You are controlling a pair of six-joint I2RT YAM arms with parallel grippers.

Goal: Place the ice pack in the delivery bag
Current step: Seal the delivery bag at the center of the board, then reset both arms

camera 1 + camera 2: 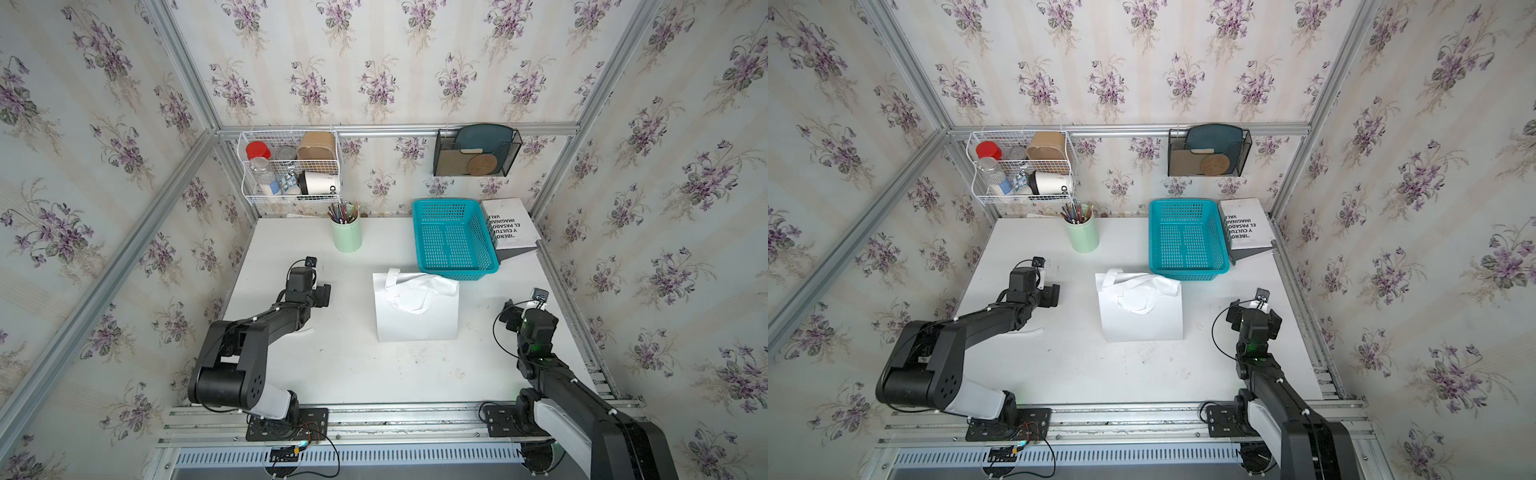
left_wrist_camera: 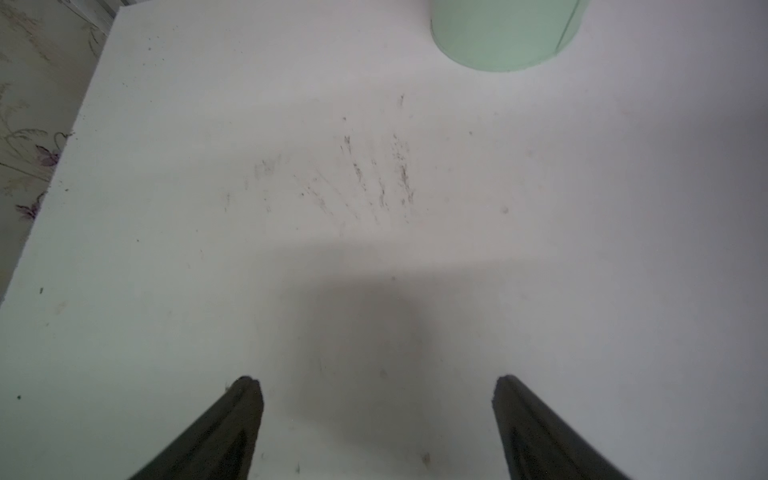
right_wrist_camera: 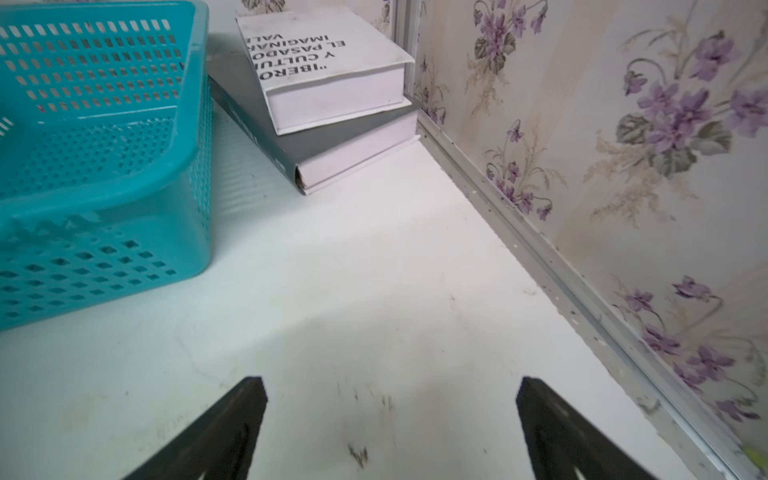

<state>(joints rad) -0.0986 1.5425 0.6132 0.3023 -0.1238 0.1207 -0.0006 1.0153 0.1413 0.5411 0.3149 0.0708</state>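
Delivery bag [image 1: 415, 320] upright near the middle of the tabletop [image 1: 332, 365], white strap handles slumped across its top, just on the near side of the turquoise basket [image 1: 455, 241]. Left gripper [image 2: 376, 399] well apart from the bag, jaws spread wide over bare tabletop, gripping nothing, pale green cup [image 2: 503, 37] ahead. Right gripper [image 3: 390, 399] on the bag's other side, jaws likewise wide apart and unladen, facing the basket and two stacked books [image 3: 332, 70].
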